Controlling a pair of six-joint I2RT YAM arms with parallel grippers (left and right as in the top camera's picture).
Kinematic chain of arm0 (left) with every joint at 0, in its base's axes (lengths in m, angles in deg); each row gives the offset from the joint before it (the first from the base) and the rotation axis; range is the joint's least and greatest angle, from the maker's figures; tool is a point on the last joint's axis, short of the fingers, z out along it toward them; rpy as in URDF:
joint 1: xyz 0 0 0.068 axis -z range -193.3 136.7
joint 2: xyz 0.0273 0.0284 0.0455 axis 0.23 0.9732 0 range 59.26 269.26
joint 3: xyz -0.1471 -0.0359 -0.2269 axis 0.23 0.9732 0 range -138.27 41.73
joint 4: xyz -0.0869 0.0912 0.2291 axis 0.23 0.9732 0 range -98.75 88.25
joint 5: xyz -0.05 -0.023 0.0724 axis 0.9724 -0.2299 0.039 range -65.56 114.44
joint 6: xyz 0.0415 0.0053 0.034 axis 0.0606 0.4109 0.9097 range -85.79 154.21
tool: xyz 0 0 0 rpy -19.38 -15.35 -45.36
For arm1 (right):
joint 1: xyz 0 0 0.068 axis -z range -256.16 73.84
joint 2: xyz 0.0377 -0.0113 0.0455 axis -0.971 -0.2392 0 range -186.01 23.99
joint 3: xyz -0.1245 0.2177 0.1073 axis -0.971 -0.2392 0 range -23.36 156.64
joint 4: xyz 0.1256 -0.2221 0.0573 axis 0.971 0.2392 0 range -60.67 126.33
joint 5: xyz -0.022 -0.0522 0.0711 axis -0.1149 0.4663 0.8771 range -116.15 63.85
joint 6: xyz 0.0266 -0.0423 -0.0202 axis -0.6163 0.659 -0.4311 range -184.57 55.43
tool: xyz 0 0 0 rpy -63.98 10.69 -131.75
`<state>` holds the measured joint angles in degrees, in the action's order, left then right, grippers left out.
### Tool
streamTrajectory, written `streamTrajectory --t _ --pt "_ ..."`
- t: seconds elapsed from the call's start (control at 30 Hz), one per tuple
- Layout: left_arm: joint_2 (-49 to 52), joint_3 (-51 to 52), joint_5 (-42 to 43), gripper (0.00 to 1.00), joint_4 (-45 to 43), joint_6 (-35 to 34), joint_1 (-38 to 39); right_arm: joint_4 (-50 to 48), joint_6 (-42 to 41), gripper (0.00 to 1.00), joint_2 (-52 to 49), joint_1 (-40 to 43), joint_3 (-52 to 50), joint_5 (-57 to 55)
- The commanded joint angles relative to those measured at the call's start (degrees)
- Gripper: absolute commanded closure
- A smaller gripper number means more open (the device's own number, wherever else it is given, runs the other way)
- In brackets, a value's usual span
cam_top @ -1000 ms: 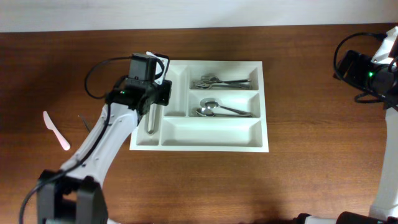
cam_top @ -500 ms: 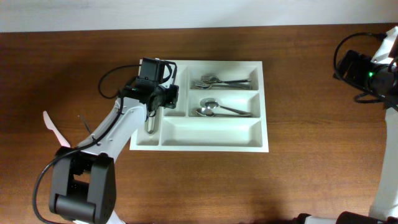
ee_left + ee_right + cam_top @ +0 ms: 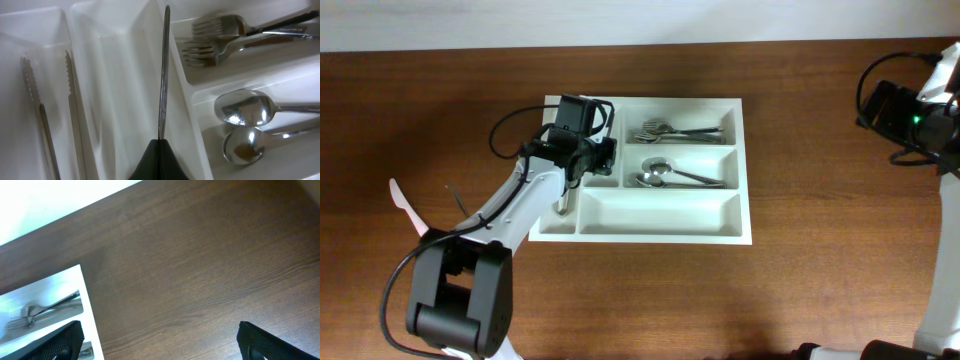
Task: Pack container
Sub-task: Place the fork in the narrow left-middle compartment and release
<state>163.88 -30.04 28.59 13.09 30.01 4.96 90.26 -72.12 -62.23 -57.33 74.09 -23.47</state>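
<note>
The white cutlery tray (image 3: pixel 660 232) lies mid-table. My left gripper (image 3: pixel 590 160) is over its second narrow slot, shut on a thin metal knife (image 3: pixel 163 75) seen edge-on, pointing along the slot by its right wall (image 3: pixel 150 60). The jaws (image 3: pixel 160 144) pinch the knife's end. The first narrow slot holds serrated metal pieces (image 3: pixel 30 90), whose end shows in the overhead view (image 3: pixel 563 205). Forks (image 3: pixel 675 131) fill the top long compartment and spoons (image 3: pixel 670 177) the middle one; both also show in the left wrist view, forks (image 3: pixel 225 30) and spoons (image 3: pixel 245 110). My right gripper (image 3: pixel 160 340) is open and empty over bare table, far right.
A white plastic knife (image 3: pixel 405 207) lies on the wood at the left, with a small dark item (image 3: pixel 455 195) near it. The tray's bottom long compartment (image 3: pixel 660 210) holds nothing. The tray's right edge shows in the right wrist view (image 3: pixel 87 310).
My left gripper has moved right, from over the first narrow slot to over the second, carrying the knife. The right arm has not moved.
</note>
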Motion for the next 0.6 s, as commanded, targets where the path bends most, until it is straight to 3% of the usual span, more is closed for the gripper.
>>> streamTrajectory --t 0.0,0.27,0.43,0.57 --pt "0.5 -0.2 -0.2 0.98 0.0 -1.9 0.0 0.0 -0.5 0.01 -0.1 0.3 -0.3 0.3" --pt "0.3 -1.2 -0.5 0.67 1.9 -2.2 -0.5 0.0 -0.5 0.01 -0.1 0.3 -0.3 0.3" --pt "-2.1 -8.7 -3.8 0.65 11.1 -2.2 -3.4 0.0 -0.5 0.01 -0.1 0.3 -0.3 0.3" --pt "-5.6 -16.8 -11.5 0.62 22.4 -2.2 -7.0 0.0 -0.5 0.01 -0.1 0.3 -0.3 0.3"
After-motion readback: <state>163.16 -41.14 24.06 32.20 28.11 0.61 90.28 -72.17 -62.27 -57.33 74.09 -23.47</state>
